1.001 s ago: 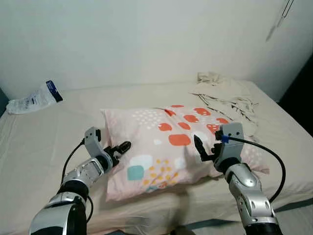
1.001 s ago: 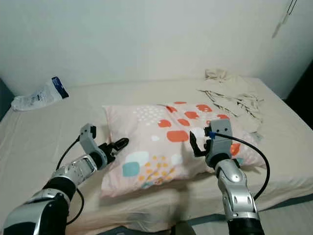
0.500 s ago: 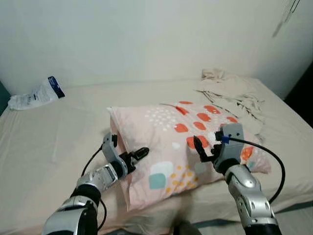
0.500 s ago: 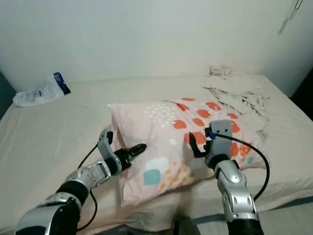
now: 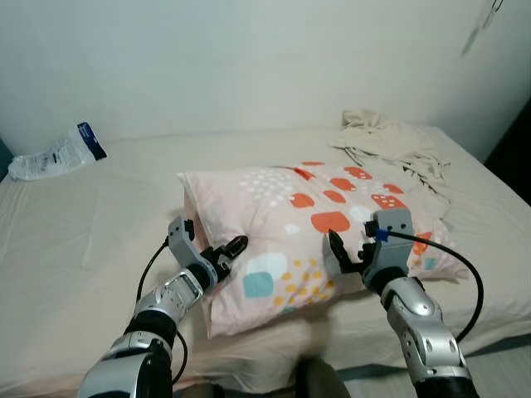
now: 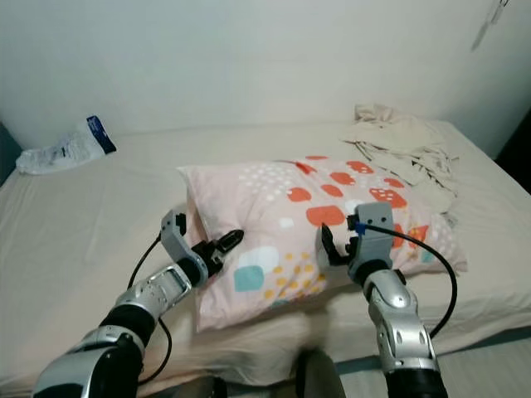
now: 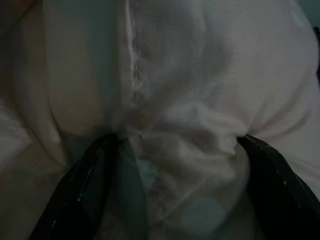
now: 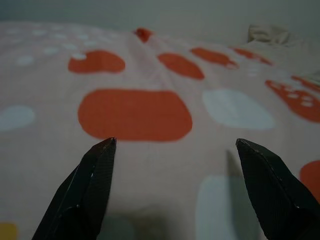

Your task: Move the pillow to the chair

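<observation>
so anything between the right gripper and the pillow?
Nothing visible. The right gripper hangs open just over the pillow, near its front edge; the left gripper is at its left edge, fabric between its fingers.
</observation>
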Robot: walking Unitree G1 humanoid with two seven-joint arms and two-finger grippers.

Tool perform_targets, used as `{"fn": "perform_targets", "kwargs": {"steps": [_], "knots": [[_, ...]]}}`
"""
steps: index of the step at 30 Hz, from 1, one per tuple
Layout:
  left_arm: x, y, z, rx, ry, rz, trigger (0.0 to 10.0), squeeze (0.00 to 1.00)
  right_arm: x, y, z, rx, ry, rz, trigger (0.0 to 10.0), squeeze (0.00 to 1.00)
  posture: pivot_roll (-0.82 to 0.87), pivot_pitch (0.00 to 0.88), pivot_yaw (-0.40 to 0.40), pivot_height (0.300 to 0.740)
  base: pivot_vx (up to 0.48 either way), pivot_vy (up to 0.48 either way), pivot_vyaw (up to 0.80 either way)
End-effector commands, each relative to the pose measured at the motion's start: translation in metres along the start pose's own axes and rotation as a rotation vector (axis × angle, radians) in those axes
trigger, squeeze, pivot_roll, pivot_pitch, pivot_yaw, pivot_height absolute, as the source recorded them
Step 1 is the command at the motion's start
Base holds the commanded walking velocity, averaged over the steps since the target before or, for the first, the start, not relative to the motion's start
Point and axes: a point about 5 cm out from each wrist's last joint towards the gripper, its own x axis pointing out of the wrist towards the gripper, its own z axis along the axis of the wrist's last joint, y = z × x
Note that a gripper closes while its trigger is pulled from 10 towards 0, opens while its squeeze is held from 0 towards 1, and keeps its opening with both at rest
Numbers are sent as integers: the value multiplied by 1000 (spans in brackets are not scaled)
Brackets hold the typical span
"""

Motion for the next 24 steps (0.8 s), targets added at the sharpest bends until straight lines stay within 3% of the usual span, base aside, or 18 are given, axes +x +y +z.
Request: {"fn": "perform_targets", "kwargs": {"steps": [1,6,11,14,15,16,17,19,24], "knots": [[-1,2,-16,-9,65,15,10000,0,0,2,0,7,0,10,10000,0,-128,107,0,607,0,0,0],[-2,2,-17,5,78,8,10000,0,0,2,0,7,1,13,10000,0,-121,111,0,607,0,0,0],[-4,3,-15,154,73,14,10000,0,1,5,-3,9,7,14,10000,0,-111,119,5,607,0,0,0],[-5,1,-14,187,73,4,10000,0,1,6,-3,11,8,14,10000,0,-110,120,7,607,0,0,0],[-5,1,-15,177,80,-1,4902,0,1,7,-3,12,8,15,10000,0,-109,122,9,607,0,0,0],[-5,0,-16,161,83,-8,2000,0,0,7,-3,13,8,15,10000,0,-109,122,10,607,0,0,0],[-5,0,-16,147,83,-17,431,0,0,8,-4,13,8,15,10000,0,-110,123,12,607,0,0,0],[-6,-1,-16,133,86,-30,0,0,0,8,-4,14,9,15,10000,0,-110,124,13,607,0,0,0],[-5,-5,-16,73,88,-45,0,0,-1,7,-4,13,12,8,10000,0,-114,127,19,607,0,0,0]]}}
